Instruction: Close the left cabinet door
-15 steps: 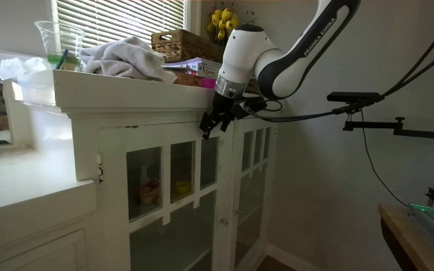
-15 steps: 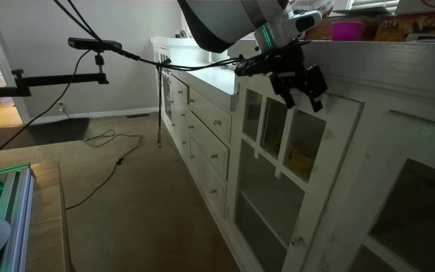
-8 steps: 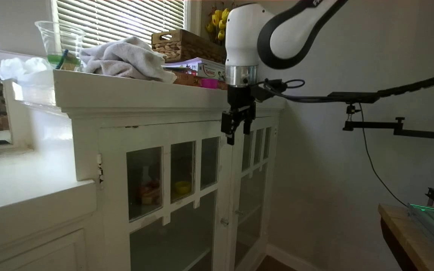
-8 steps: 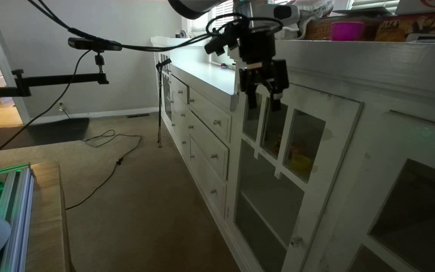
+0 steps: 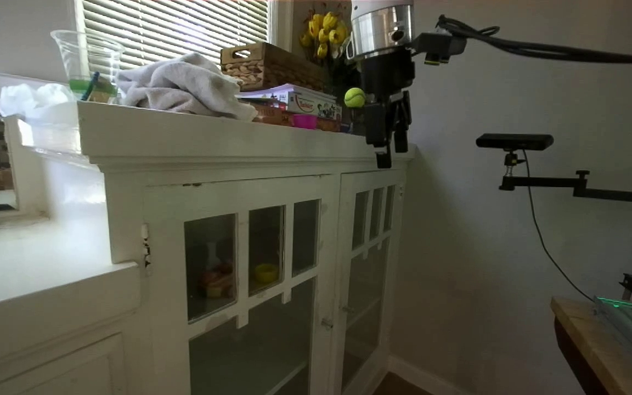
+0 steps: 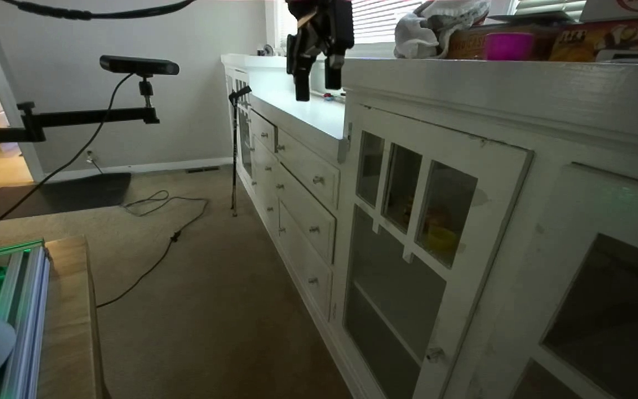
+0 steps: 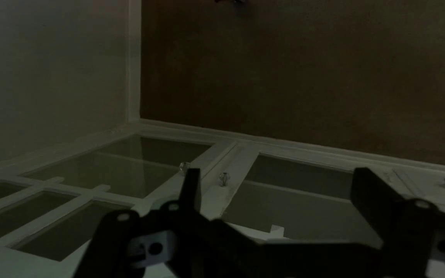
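Note:
The left cabinet door [image 5: 272, 295] is tall, white and glass-paned, with chips along its top edge. It sits flush or almost flush with the cabinet frame in both exterior views [image 6: 402, 235]. Its clear knob [image 5: 327, 323] is near its right edge. The door also shows in the wrist view [image 7: 296, 200], beyond and below the fingers. My gripper [image 5: 393, 151] is open and empty, pointing down, raised near countertop height and apart from the door. It also shows at the top of an exterior view [image 6: 318, 88] and in the wrist view [image 7: 278, 181].
The matching right door [image 5: 368, 252] stands beside a wall. The countertop [image 5: 195, 129] holds a towel [image 5: 184, 85], a basket [image 5: 272, 66], boxes, a pink cup [image 6: 509, 46] and a tennis ball [image 5: 354, 97]. White drawers [image 6: 308, 183] and a camera on a bar [image 6: 139, 65] are nearby.
My gripper has moved up and away from the left door's top, turning to point nearly straight down. The door shows no visible movement over this time. The tennis ball has come into view.

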`<action>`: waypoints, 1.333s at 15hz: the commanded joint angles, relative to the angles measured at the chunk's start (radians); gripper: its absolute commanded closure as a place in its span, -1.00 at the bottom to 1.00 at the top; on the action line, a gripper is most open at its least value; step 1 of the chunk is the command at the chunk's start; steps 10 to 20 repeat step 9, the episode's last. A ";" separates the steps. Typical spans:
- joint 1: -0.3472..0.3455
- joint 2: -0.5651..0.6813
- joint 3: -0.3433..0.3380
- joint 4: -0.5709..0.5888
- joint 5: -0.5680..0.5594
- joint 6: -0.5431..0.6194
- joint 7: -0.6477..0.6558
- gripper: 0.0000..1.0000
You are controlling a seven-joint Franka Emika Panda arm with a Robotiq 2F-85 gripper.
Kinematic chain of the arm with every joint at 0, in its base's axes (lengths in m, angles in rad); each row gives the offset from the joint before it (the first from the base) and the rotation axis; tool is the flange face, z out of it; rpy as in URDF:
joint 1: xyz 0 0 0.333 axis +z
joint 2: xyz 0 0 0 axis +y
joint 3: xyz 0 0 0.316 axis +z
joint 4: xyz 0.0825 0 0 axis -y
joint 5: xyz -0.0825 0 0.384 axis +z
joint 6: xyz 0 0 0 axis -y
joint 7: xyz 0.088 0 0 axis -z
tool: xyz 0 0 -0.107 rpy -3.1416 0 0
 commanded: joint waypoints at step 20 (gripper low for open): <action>-0.011 -0.017 0.011 -0.017 0.004 -0.007 -0.003 -1.00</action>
